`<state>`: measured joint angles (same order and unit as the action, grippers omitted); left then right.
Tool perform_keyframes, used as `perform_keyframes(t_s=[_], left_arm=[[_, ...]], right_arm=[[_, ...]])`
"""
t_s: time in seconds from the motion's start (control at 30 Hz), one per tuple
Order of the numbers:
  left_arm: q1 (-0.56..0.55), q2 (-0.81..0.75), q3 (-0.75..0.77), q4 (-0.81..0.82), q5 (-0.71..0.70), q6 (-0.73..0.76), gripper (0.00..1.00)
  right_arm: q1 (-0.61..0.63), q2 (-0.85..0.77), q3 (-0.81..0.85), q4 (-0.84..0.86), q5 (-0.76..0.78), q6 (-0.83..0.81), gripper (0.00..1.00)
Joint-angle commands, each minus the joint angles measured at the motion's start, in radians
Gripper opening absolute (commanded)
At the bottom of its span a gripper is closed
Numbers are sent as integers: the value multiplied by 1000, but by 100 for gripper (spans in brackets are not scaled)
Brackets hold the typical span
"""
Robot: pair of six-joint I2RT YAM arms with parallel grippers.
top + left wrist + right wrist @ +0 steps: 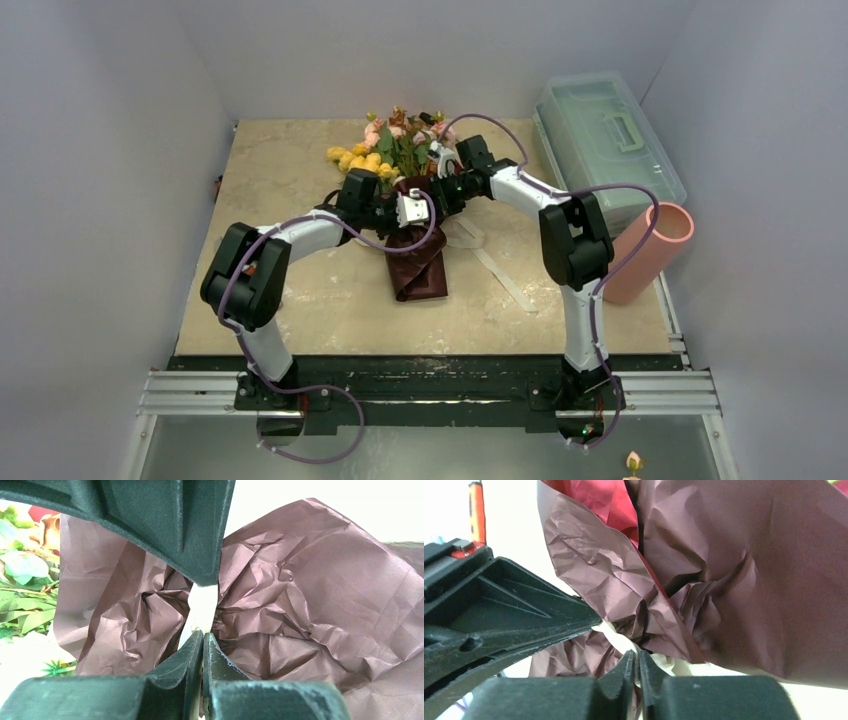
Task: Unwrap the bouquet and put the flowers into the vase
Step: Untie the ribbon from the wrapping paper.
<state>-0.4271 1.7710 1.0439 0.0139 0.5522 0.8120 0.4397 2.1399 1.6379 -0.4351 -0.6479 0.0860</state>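
Bouquet [420, 270] on the table [290, 170], long axis near–far, flowers [390, 150] at the far end. Left jaws, shut on the cream ribbon [202, 607], and right jaws, narrowed to a slit and apparently pinching the same tie, meet at its waist from opposite sides. The vase [650, 250] lies well apart, right, nearer the right arm.

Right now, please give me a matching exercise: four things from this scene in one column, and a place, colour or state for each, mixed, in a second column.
1. vase
2. plastic box
3. flowers
4. ribbon

A. pinched by the left end effector
B. far middle of the table
C. salmon pink, at the right
D. clear greenish, far right

Pairs: 1-C, 2-D, 3-B, 4-A
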Motion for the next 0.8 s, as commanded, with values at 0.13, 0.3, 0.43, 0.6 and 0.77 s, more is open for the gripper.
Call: perform_keyframes(t_s=[0.13, 0.3, 0.43, 0.6, 0.77], left_arm=[[9, -27, 26, 19, -3, -44, 0], [66, -45, 23, 32, 6, -141, 0], [119, -58, 14, 43, 5, -201, 0], [170, -73, -4, 56, -8, -246, 0], [191, -83, -19, 51, -14, -260, 0]], right_arm=[[-11, -30, 4, 5, -5, -25, 0], [-32, -48, -28, -5, 10, -63, 0], [-39, -57, -50, -19, 25, -111, 0], [-50, -64, -71, -31, 37, -145, 0], [-69, -77, -97, -34, 50, -170, 0]])
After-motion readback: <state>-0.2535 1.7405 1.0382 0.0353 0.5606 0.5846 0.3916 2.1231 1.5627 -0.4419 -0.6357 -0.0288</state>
